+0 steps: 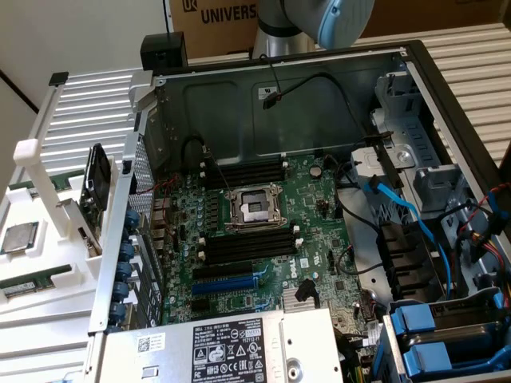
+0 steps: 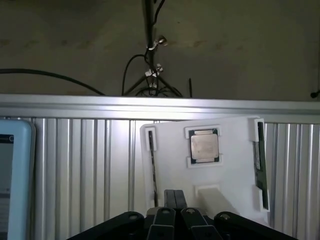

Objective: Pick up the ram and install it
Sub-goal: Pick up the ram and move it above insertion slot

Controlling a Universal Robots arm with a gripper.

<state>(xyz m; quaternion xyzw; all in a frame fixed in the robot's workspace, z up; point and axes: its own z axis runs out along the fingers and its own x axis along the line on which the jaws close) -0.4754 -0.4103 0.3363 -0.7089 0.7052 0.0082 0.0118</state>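
The ram (image 1: pixel 28 283) is a thin green stick lying in a white holder (image 1: pixel 48 263) at the exterior view's left, outside the computer case. In the wrist view the ram (image 2: pixel 259 170) rests along one edge of that white holder (image 2: pixel 230 175). My gripper (image 2: pixel 170 197) hangs above the holder's near edge, its dark fingers (image 2: pixel 166 220) pressed together with nothing between them, well apart from the ram. A blue-grey joint of the arm (image 1: pixel 335 16) sits above the case's back wall. Black memory slots (image 1: pixel 247 243) flank the processor socket (image 1: pixel 254 209) on the motherboard.
The holder also carries a square silver processor chip (image 2: pixel 204 146) and a thin dark stick (image 2: pixel 152 170) on its other edge. A black flat part (image 1: pixel 96 187) stands against the case's side. Blue and black cables (image 1: pixel 415 223), drive bays (image 1: pixel 447 335) and a power supply (image 1: pixel 231 347) crowd the case.
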